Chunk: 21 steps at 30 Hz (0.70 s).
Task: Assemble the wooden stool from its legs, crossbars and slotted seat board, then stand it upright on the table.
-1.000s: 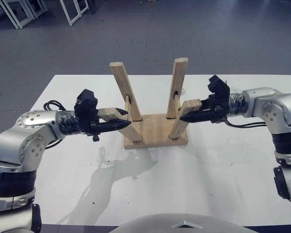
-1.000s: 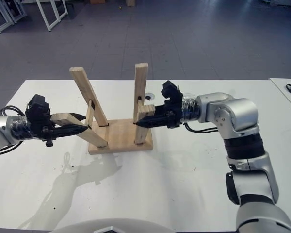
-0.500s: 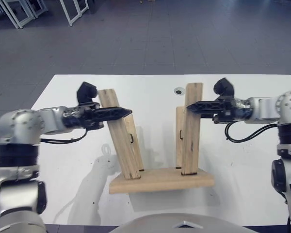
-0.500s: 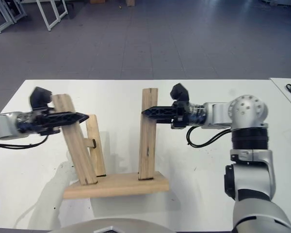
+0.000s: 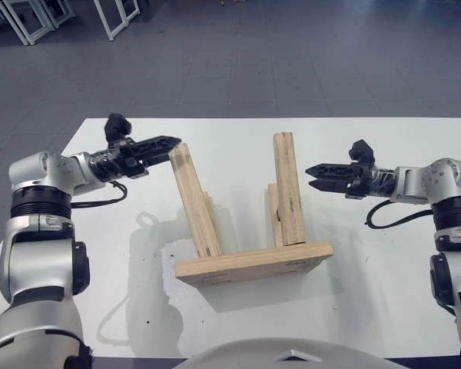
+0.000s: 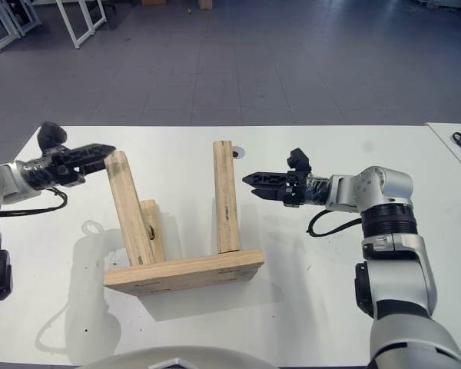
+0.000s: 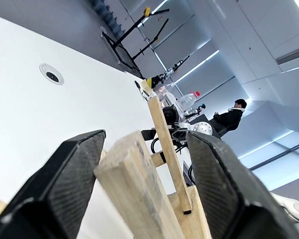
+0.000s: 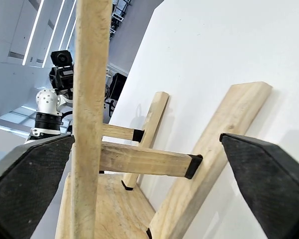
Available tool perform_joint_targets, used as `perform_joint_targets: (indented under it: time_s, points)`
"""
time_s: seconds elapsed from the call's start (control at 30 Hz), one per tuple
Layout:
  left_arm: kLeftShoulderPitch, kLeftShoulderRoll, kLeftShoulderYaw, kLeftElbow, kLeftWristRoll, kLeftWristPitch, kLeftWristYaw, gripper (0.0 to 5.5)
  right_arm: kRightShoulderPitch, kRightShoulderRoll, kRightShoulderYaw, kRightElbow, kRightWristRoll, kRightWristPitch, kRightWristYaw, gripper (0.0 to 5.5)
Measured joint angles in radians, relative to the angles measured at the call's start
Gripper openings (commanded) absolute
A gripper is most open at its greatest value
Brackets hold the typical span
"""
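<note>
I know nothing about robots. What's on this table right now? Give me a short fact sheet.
Stool: wooden stool, lying on its side, legs pointing to the back, on the white table
Left pincer: open, at the top end of the left leg
Right pincer: open, apart from the right leg
Job status: stool not yet standing upright
</note>
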Motion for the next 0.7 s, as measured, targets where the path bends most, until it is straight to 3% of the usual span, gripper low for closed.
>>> perform_joint_targets:
  time_s: [0.1,0.23,0.43,0.57,0.7]
  points:
    - [0.021,0.047,0.014,0.017,0.067,-0.095,-0.008,3.00,0.052,-0.030,-0.024,-0.049,-0.013,-0.020,0.022,5.49]
    - [0.211,0.080,0.066,-0.004,0.176,-0.304,0.095,3.00,0.175,-0.113,-0.029,-0.276,-0.039,-0.095,0.068,5.49]
    - [0.778,0.089,0.253,-0.630,0.186,-0.393,0.111,3.00,0.505,-0.268,0.019,-0.571,-0.246,-0.506,0.167,5.49]
    - [1.124,0.107,0.250,-0.951,0.307,-0.461,0.100,3.00,0.665,-0.378,0.038,-0.677,-0.355,-0.709,0.250,5.49]
    - [1.322,0.248,0.248,-1.343,0.390,-0.532,0.033,3.00,0.722,-0.458,0.067,-0.883,-0.431,-0.876,0.341,5.49]
